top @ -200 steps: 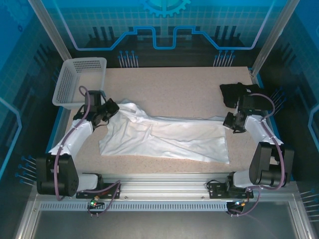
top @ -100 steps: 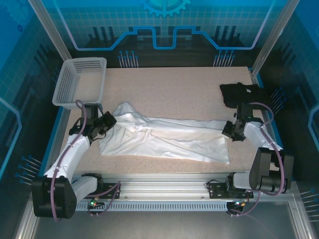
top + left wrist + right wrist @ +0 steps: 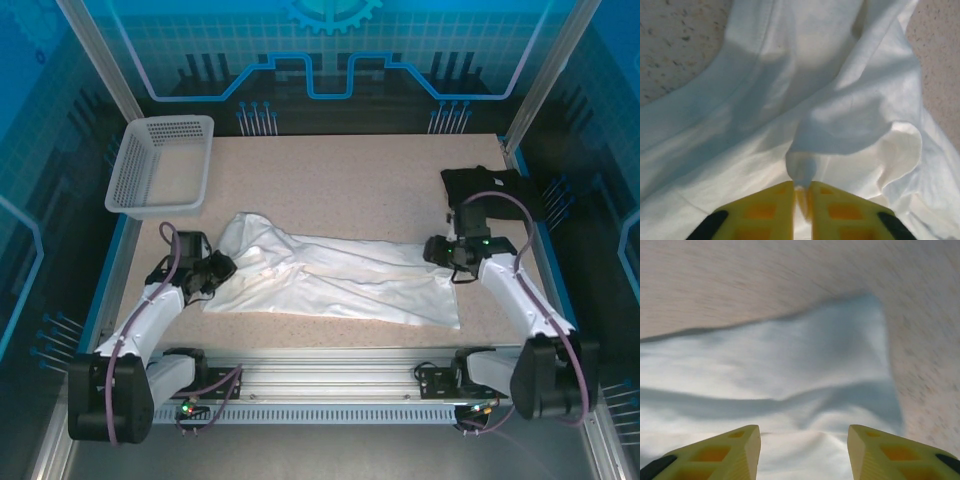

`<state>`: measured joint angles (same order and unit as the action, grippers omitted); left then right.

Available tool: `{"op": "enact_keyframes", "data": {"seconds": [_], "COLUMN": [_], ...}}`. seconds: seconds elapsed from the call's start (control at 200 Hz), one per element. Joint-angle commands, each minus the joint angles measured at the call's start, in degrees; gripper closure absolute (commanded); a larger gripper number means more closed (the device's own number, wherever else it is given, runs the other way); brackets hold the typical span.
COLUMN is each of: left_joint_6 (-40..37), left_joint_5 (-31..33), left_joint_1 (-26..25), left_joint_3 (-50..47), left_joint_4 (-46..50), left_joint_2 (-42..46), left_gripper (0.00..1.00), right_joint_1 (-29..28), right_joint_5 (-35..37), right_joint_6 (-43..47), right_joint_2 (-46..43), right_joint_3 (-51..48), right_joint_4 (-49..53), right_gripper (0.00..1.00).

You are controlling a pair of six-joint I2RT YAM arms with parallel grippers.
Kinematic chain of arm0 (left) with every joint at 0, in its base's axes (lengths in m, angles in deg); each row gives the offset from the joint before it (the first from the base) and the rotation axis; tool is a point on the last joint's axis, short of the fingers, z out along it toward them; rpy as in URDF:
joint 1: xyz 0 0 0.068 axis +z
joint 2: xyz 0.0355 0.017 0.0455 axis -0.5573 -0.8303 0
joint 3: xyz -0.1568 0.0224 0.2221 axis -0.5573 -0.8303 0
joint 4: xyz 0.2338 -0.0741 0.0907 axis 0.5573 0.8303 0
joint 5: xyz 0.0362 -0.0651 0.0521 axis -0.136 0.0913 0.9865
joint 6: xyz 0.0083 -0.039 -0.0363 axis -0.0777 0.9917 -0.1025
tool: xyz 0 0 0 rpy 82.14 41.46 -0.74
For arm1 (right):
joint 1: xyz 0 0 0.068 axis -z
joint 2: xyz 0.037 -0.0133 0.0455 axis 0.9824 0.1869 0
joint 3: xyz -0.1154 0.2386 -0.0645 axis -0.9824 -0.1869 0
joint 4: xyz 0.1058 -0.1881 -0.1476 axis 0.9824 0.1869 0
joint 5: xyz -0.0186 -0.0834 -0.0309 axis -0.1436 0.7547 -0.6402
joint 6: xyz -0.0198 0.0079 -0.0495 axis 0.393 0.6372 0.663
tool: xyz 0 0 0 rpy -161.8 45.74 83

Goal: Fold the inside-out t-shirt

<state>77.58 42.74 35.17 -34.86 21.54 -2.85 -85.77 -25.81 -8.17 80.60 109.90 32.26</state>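
Shirt (image 3: 330, 280) lies wrinkled on table (image 3: 350, 170), nearer me than basket (image 3: 172, 122) and stretching away to its right. Left gripper (image 3: 222, 268) sits on near side of basket, at shirt end closest to it. On wrist view I see jaws narrow, peak of white cloth pinched between yellow fingers (image 3: 765, 210). Right gripper (image 3: 437, 250) is well right of basket, over shirt's other end, jaws wide, nothing between them. Black garment (image 3: 480, 185) lies farther right of basket again, clear of shirt.
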Motion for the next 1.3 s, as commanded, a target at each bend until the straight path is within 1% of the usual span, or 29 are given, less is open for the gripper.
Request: {"op": "enact_keyframes", "data": {"seconds": [0.0, 0.035, 0.1, 0.15, 0.165, 0.195, 0.24, 0.35, 0.39, 0.505, 0.56, 0.665, 0.79, 0.845, 0.905, 1.01, 1.07, 1.205, 1.295], "left_joint_6": [-0.49, -0.30, -0.81, -1.62, -1.83, -2.02, -2.85, -4.63, -4.67, -4.51, -4.27, -4.34, -4.43, -4.41, -4.55, -4.93, -5.26, -5.79, -6.11], "left_joint_5": [4.31, 4.45, 5.07, 5.33, 5.38, 5.21, 4.94, 3.80, 3.31, 1.23, 0.83, 1.00, 1.68, 1.55, 1.33, 0.85, 0.22, -1.27, -2.15], "left_joint_1": [0.46, 0.19, -1.07, -1.90, -1.99, -2.00, -2.00, -2.08, -1.98, -2.00, -2.00, -2.00, -1.92, -1.92, -1.92, -1.92, -1.92, -1.92, -1.92], "left_joint_3": [-1.20, -1.35, -1.14, -0.49, -0.16, 0.61, 2.03, 6.48, 8.33, 13.53, 15.57, 18.68, 20.23, 20.67, 21.29, 22.26, 22.84, 25.13, 27.20], "left_joint_4": [-0.23, -0.79, -2.34, -3.82, -3.96, -4.76, -6.04, -10.17, -11.16, -13.39, -14.09, -13.67, -13.59, -13.62, -13.38, -12.58, -12.67, -12.42, -12.10], "left_joint_2": [3.46, 4.40, 5.46, 4.86, 4.33, 3.40, 0.70, -8.02, -11.51, -19.63, -22.73, -27.12, -28.69, -29.19, -29.92, -31.68, -32.74, -35.60, -38.15], "left_gripper": [0.67, 0.62, 0.57, 0.53, 0.52, 0.51, 0.50, 0.49, 0.49, 0.48, 0.48, 0.47, 0.47, 0.47, 0.47, 0.46, 0.46, 0.47, 0.49], "right_joint_1": [-7.54, -10.50, -16.20, -22.13, -23.06, -27.12, -31.42, -40.85, -43.25, -47.86, -49.25, -50.25, -50.24, -50.31, -50.30, -50.31, -50.32, -50.31, -50.25], "right_joint_5": [3.33, 2.38, -0.71, -2.65, -2.86, -3.18, -2.78, -0.40, 0.23, 2.18, 4.12, 5.30, 7.11, 7.92, 8.29, 8.49, 9.10, 9.57, 9.35], "right_joint_6": [2.89, 3.20, 3.14, 2.72, 2.69, 2.52, 2.55, 4.33, 4.77, 6.01, 6.17, 6.34, 6.45, 6.82, 7.12, 7.16, 7.24, 7.35, 7.26], "right_joint_2": [-1.91, -1.56, 0.25, 3.29, 4.07, 6.82, 10.56, 22.33, 27.16, 37.16, 41.35, 47.10, 51.65, 53.12, 54.14, 53.64, 52.87, 51.28, 50.37], "right_joint_3": [1.53, 1.45, 1.08, 1.28, 1.45, 2.41, 3.84, 12.98, 16.74, 25.12, 29.08, 34.38, 37.77, 38.80, 39.71, 39.48, 38.94, 37.90, 36.98], "right_joint_4": [-3.02, -4.70, -9.54, -14.47, -15.43, -18.28, -20.54, -23.35, -23.65, -23.17, -21.79, -20.12, -18.10, -17.28, -16.53, -16.61, -16.88, -16.80, -17.23], "right_gripper": [0.48, 0.48, 0.48, 0.48, 0.48, 0.48, 0.47, 0.45, 0.43, 0.41, 0.40, 0.40, 0.41, 0.43, 0.48, 0.68, 0.75, 0.82, 0.89]}}
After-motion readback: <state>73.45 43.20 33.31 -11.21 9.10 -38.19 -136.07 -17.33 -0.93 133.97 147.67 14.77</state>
